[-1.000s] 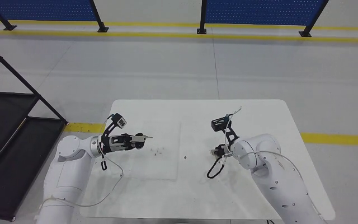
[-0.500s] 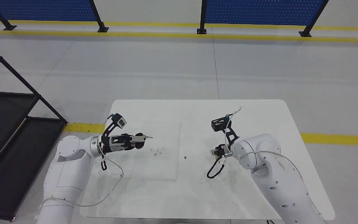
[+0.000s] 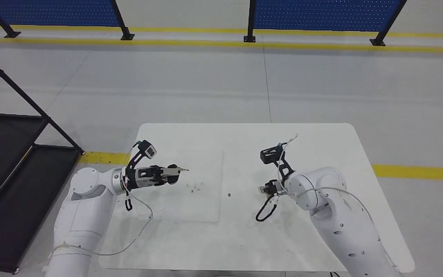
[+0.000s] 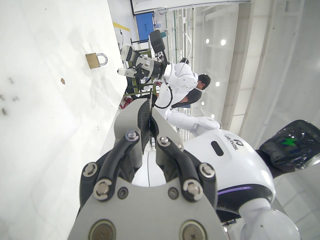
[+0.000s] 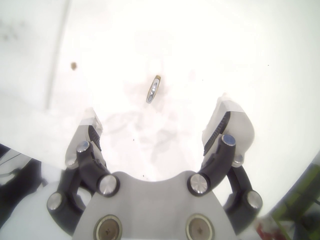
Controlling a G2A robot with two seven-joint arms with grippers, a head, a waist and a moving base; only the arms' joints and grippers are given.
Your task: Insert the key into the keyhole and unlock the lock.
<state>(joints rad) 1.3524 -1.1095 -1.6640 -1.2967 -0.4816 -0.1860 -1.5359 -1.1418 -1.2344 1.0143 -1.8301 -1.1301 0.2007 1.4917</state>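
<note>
The left gripper (image 4: 150,106) hung over the left side of the table (image 3: 325,142), near its left edge; its jaws were pressed together on the key (image 4: 151,98), a thin blade seen edge-on that stuck out past the tips toward the middle. A few dark specks (image 4: 7,98) and a brown crumb (image 4: 62,81) lay beyond it. Right of the middle the padlock (image 4: 93,61) stood upright, brass body on the table, steel shackle pointing up; its keyhole could not be made out. The right gripper (image 5: 158,109) hung close by, fingers spread wide, touching nothing.

The lock stood loose, so by my judgement a key pushed at it would only slide it over the smooth top unless the right gripper clamped it first. A clamp on the shackle rather than the body could let the body swing. The key was pinched over a small area, so an off-line push might twist it in the pads or drop it. Key and lock sat well apart, so lining blade to slot was not yet done.

The table was white and scuffed, with a pale sheet (image 3: 208,208) over its left half. The floor (image 3: 208,83) was grey with yellow lines; blue screens (image 3: 318,14) stood beyond the far edge and a black rack (image 3: 28,173) beyond the left.
</note>
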